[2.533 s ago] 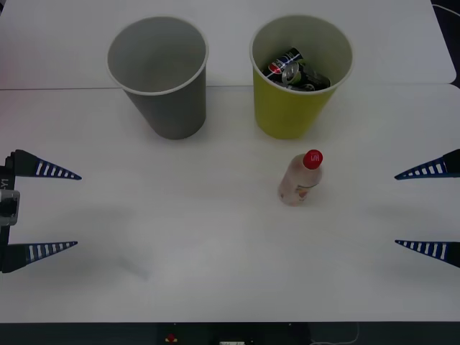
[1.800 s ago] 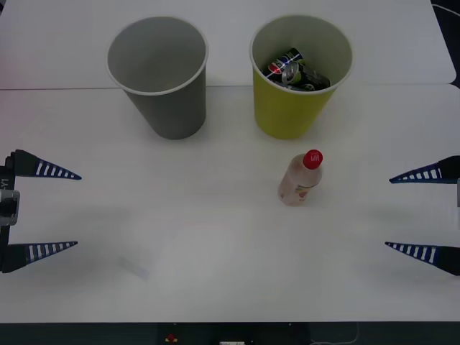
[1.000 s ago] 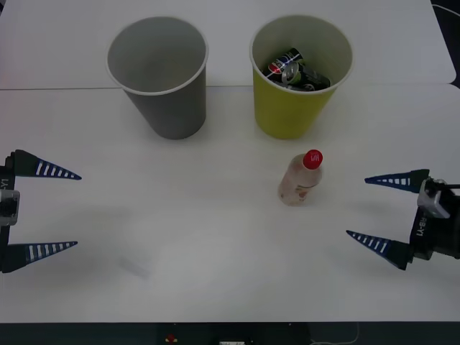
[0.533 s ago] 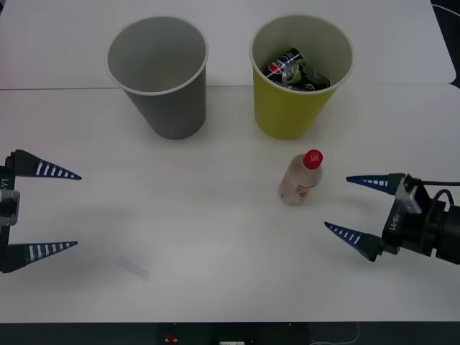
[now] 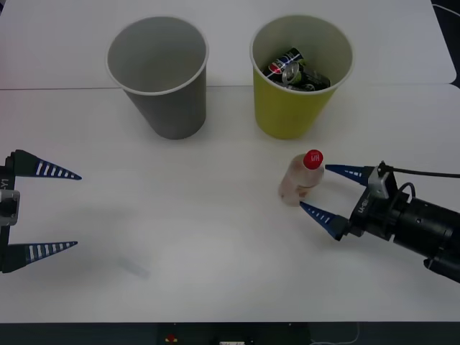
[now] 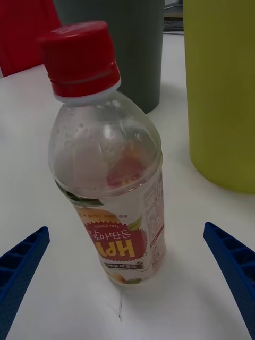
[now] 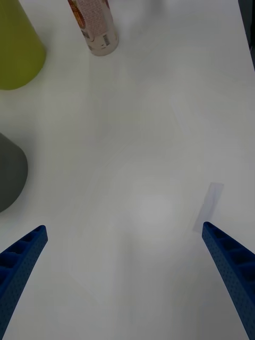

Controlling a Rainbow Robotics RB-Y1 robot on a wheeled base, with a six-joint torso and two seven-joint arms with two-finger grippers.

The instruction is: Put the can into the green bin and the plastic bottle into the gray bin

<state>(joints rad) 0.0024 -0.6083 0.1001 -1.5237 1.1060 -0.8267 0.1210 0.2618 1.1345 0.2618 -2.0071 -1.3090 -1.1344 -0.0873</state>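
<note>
The plastic bottle (image 5: 299,180) stands upright on the white table (image 5: 208,223), in front of the green bin (image 5: 295,108). Its red cap and yellow, green and red label face the right wrist view (image 6: 106,159). My right gripper (image 5: 313,187) is open, its blue fingertips reaching either side of the bottle without touching it (image 6: 126,228). A dark can (image 5: 293,69) lies inside the green bin. The gray bin (image 5: 162,93) stands to the left of the green one and looks hollow. My left gripper (image 5: 77,210) is open at the table's left edge, holding nothing.
A small strip of clear tape (image 7: 208,204) lies flat on the table near the left gripper (image 7: 123,228). The left wrist view also catches the bottle's base (image 7: 98,32), the green bin's side (image 7: 16,48) and the gray bin's side (image 7: 8,170).
My right arm has reached in from the right edge toward the bottle, so its open fingers now flank it. The left arm, bins and bottle have stayed put.
</note>
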